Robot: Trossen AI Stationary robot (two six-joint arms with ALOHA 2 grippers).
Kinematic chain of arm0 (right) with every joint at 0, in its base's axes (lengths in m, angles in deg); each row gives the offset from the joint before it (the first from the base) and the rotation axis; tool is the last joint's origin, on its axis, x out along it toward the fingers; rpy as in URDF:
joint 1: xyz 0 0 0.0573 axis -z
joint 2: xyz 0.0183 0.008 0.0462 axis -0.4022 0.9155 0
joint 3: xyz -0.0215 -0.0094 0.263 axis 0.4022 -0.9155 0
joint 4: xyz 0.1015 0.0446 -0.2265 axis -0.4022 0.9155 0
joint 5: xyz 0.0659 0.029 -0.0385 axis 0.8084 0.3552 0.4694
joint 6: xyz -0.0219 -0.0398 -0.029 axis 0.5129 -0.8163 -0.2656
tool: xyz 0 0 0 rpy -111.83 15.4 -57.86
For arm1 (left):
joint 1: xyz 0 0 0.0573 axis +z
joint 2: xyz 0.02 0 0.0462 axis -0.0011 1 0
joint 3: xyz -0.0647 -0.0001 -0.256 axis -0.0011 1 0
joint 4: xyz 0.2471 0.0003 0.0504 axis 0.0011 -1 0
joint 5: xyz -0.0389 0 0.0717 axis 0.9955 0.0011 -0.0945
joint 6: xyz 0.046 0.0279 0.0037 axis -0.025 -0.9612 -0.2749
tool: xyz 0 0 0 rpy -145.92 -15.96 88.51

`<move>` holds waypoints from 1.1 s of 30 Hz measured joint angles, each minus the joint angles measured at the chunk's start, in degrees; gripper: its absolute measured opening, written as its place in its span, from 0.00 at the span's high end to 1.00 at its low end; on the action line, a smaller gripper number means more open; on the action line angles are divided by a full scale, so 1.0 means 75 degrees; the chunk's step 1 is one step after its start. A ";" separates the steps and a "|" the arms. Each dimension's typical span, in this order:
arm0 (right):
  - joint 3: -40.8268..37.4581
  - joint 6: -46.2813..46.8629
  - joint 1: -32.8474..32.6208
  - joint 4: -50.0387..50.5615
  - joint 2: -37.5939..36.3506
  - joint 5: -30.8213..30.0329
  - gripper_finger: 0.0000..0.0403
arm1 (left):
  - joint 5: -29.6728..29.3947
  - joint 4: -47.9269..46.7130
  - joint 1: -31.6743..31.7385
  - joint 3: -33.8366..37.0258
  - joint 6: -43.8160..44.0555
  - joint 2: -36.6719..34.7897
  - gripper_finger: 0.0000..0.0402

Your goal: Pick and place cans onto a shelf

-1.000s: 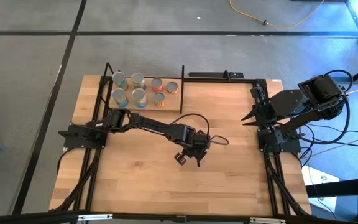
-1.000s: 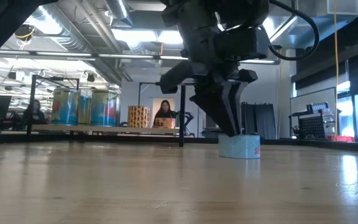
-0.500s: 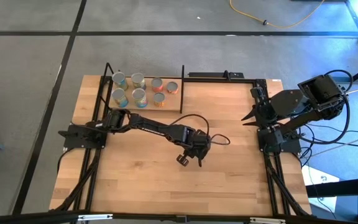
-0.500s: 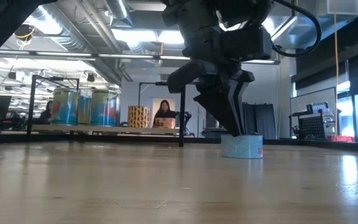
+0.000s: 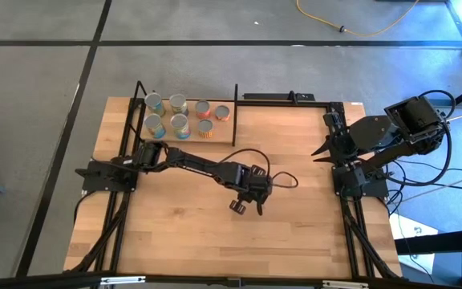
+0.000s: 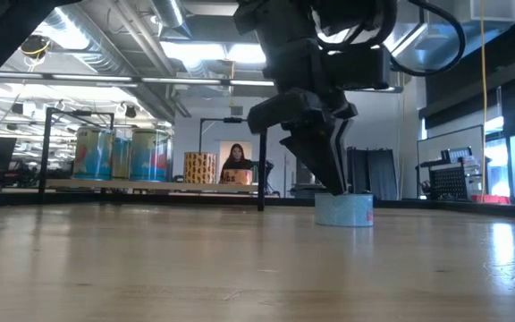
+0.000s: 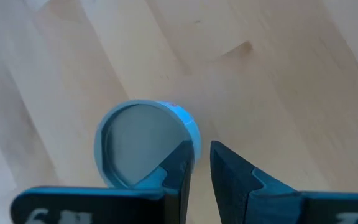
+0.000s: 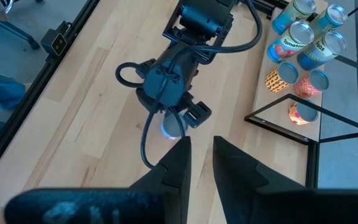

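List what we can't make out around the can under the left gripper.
- Blue can: in the high view the left gripper covers it.
- Its label text: too small in the low view; the left wrist view shows only the top.
- Shelf cans: overlap in the low view, so no count there.

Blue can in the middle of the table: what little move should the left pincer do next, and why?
Probably open the left pincer wider first. Its fingers stand close together with only a thin gap, right at the rim of the blue can, and the can sits beside them, not between them. Like this it likely could not grab the can.
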 joint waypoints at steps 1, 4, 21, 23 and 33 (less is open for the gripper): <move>0.0000 -0.0001 -0.0001 0.0000 0.0000 0.0000 0.83 | -0.0078 0.0015 -0.0003 0.0000 -0.0003 0.0000 0.87; 0.0000 -0.0001 -0.0002 0.0000 0.0000 0.0000 0.83 | -0.0155 0.0035 -0.0023 -0.0009 0.0015 0.0000 0.87; 0.0000 -0.0024 0.0000 0.0000 0.0000 0.0003 0.83 | 0.0088 0.0036 0.0086 -0.0021 0.0038 0.0000 0.87; 0.0000 -0.0024 -0.0001 0.0000 0.0000 0.0006 0.83 | 0.0164 0.0042 0.0122 -0.0029 0.0039 0.0041 0.87; 0.0000 -0.0027 0.0000 0.0000 0.0000 0.0006 0.83 | 0.0304 0.0073 0.0305 -0.0035 0.0052 0.0047 0.87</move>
